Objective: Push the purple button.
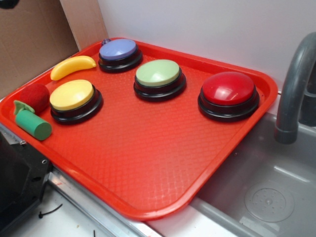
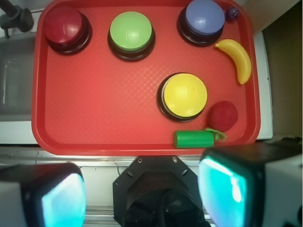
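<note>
The purple button (image 1: pixel 118 49) has a periwinkle domed cap on a black base and stands at the far left corner of the red tray (image 1: pixel 148 163). In the wrist view the purple button (image 2: pixel 204 16) lies at the top right of the tray (image 2: pixel 94 118). My gripper (image 2: pixel 142 194) hangs high above the tray's near edge, far from the button. Its two cyan-padded fingers (image 2: pixel 64 201) stand wide apart with nothing between them. The gripper does not show in the exterior view.
On the tray stand a green button (image 2: pixel 131 31), a yellow button (image 2: pixel 184 93) and a red button (image 2: pixel 64 24). A toy banana (image 2: pixel 239 59), a red ball (image 2: pixel 223 115), a green cylinder (image 2: pixel 194 138) and a small purple object (image 2: pixel 232 13) lie along one side. A grey faucet (image 1: pixel 294 89) and sink (image 1: pixel 266 197) adjoin the tray.
</note>
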{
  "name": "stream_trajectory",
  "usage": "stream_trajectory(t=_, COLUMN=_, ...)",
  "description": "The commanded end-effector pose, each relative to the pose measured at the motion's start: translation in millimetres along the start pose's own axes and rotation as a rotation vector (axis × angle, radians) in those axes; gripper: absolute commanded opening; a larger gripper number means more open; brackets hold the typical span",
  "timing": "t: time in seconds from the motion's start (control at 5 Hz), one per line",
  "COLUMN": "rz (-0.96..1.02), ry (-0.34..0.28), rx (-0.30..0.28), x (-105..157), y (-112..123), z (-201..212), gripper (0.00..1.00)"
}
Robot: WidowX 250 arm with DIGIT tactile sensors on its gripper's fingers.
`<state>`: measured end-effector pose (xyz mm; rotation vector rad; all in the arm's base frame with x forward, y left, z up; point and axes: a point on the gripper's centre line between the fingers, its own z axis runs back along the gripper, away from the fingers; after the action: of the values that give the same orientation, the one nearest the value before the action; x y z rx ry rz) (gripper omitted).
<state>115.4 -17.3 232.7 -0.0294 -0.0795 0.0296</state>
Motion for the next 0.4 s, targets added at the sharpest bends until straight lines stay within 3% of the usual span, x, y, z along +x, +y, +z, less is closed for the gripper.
stream_trajectory(t=0.0, rz=0.000, ry=0.000, rx=0.000, x=0.0, y=0.0, z=0.0, gripper=1.00)
stream_trajectory(t=0.2, rz=0.239, ry=0.018, rx=0.035, x=41.2, y=48.3, z=-29.6, gripper=1.00)
